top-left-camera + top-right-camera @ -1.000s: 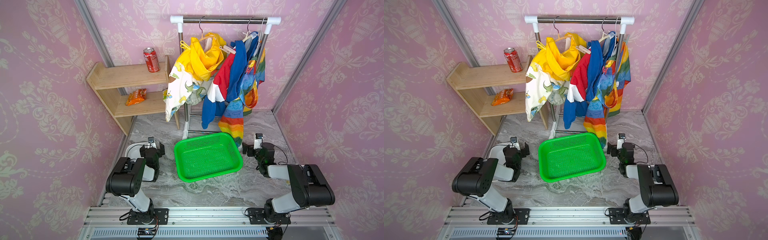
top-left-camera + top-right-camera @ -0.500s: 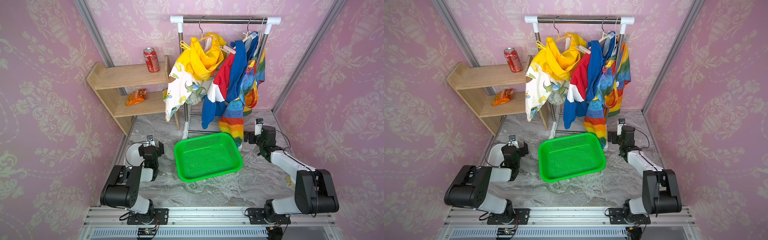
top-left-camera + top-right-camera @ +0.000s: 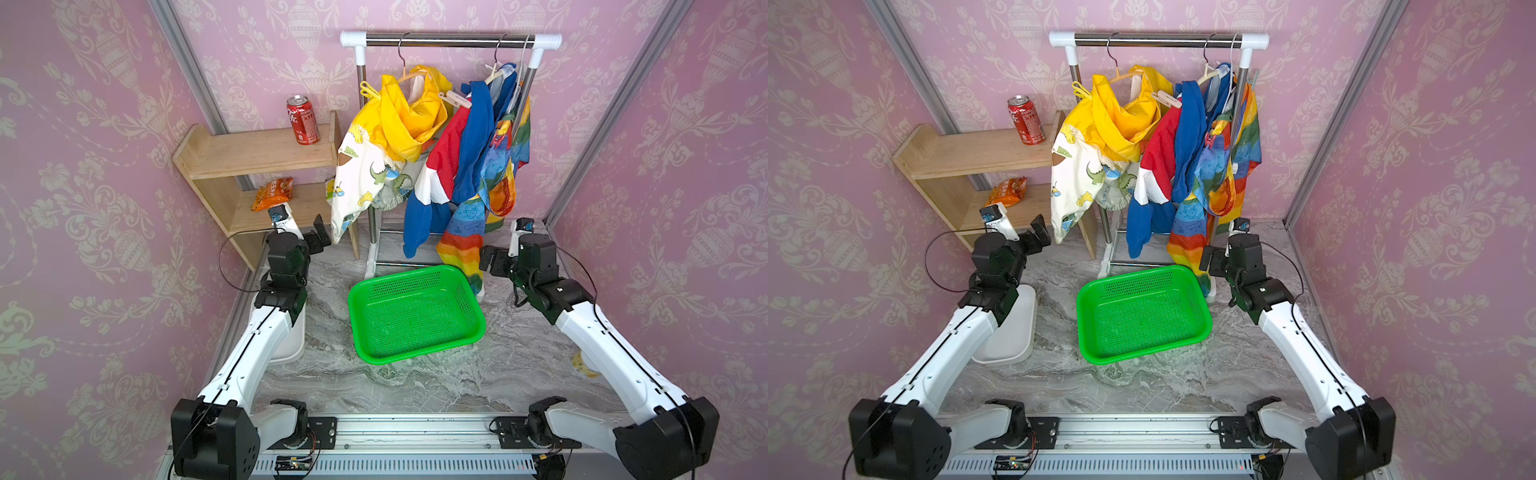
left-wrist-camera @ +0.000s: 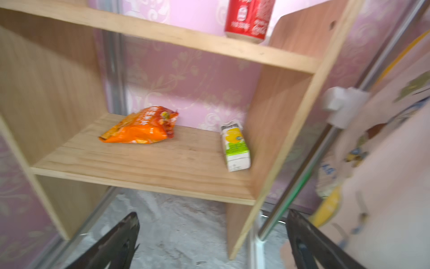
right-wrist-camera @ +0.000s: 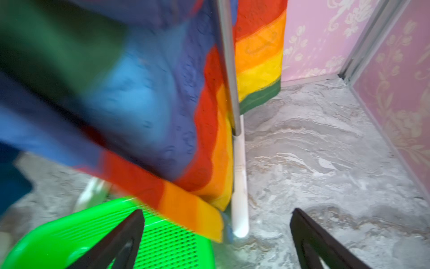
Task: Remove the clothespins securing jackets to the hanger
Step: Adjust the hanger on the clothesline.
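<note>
Clothespins (image 3: 455,99): yellow and beige seen, clipped at the shoulders of the yellow and the red-white-blue jackets, high on the rack (image 3: 449,40); none removed
Left gripper (image 4: 213,216): fingers wide; empty; raised
Right gripper (image 5: 216,214): fingers wide; empty; raised

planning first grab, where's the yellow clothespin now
In a top view the yellow clothespin sits high up, clipped at the shoulder of the yellow jacket, beside the left post of the rack.

jackets (image 3: 436,137) on rack (image 3: 449,40), basket (image 3: 411,320) before it, shelf (image 3: 257,156) left
</note>
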